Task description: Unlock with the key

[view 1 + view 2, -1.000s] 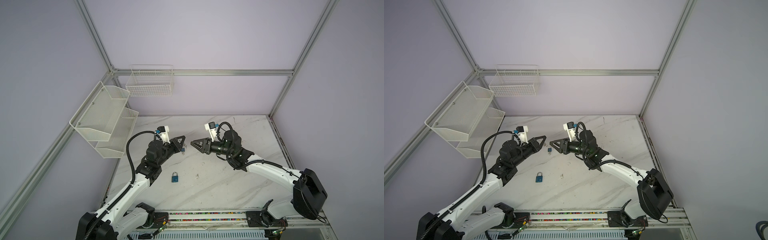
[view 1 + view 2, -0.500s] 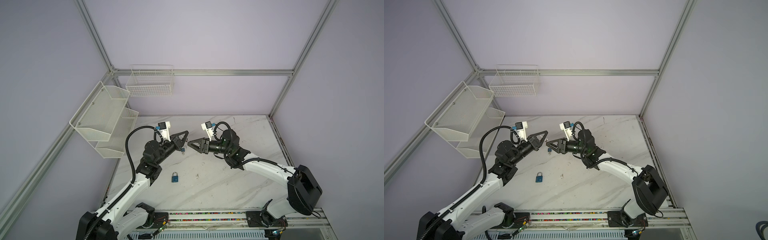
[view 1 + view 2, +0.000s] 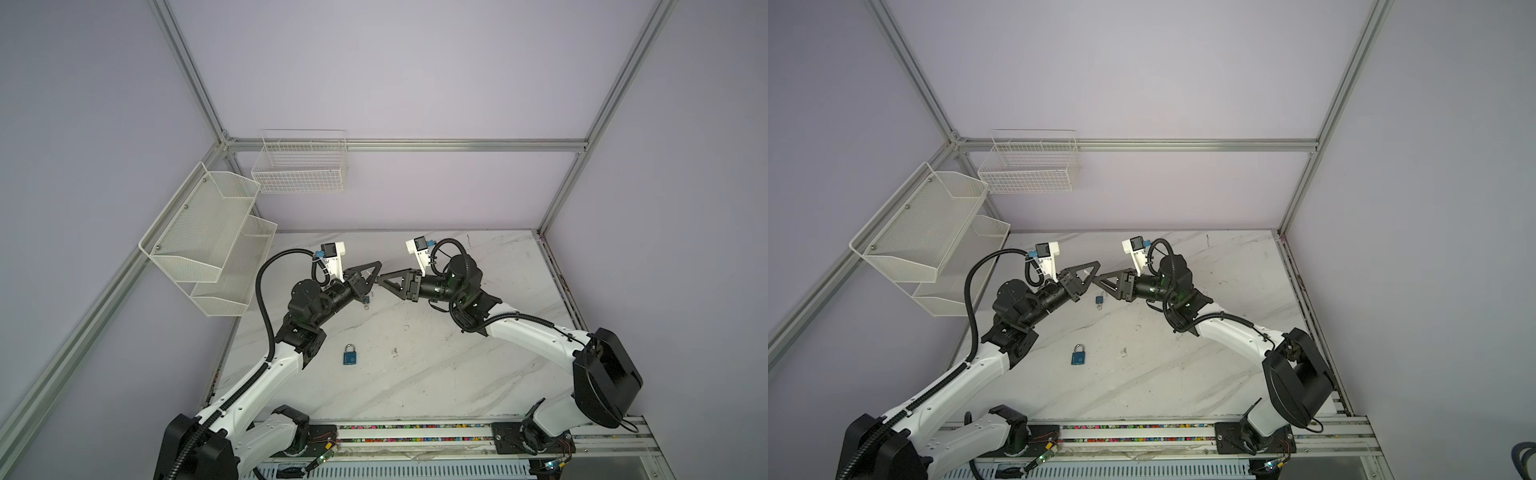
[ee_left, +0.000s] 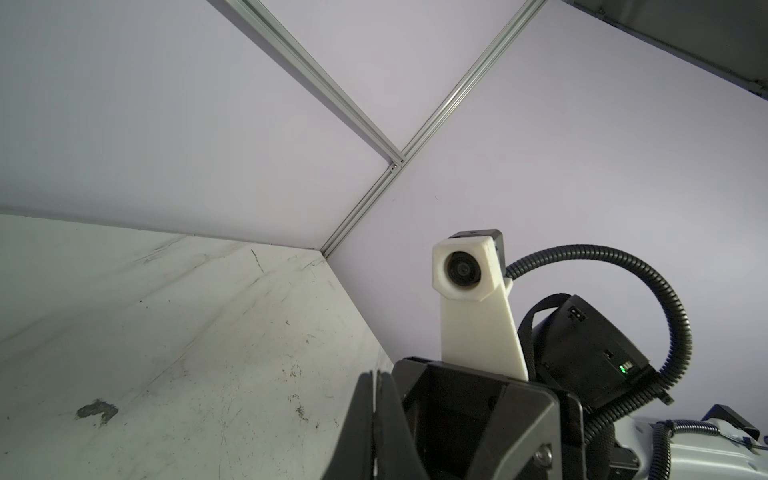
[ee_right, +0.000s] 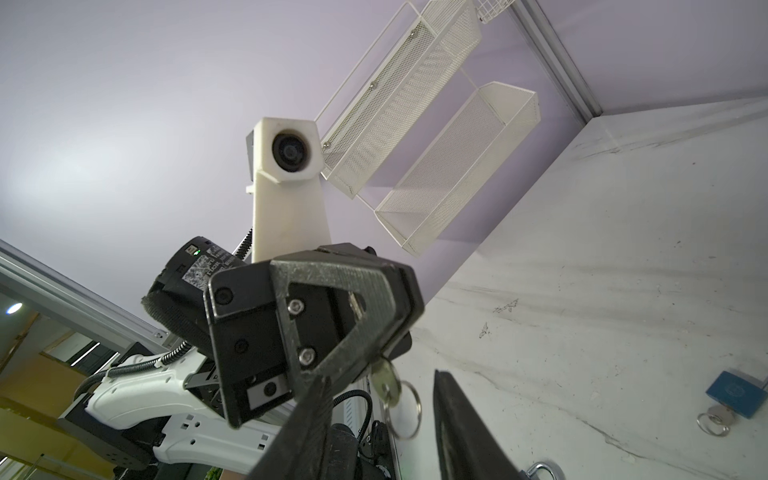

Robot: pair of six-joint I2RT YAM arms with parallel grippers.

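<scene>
My left gripper [image 3: 372,274] is raised over the table's back middle, shut on a small brass key [image 5: 386,380]; the key's ring [image 5: 402,409] dangles below it. The right gripper [image 3: 380,284] faces it tip to tip and is open. In the right wrist view one finger [image 5: 307,424] stands on each side of the key, neither touching it. The left wrist view shows the shut left gripper [image 4: 377,378] but not the key. A blue padlock [image 3: 350,355] [image 3: 1077,355] lies flat nearer the front, away from both grippers; only its shackle [image 5: 542,469] shows in the right wrist view.
A smaller blue padlock [image 3: 1099,300] [image 5: 735,392] with a key and ring in it lies on the marble table [image 3: 457,374] just under the grippers. White mesh shelves [image 3: 208,241] and a wire basket [image 3: 299,166] hang on the left and back walls.
The two arms have drawn together: the right gripper barely moved and the left gripper rose toward it, so their tips now meet around the key. The right jaws narrowed very slightly.
</scene>
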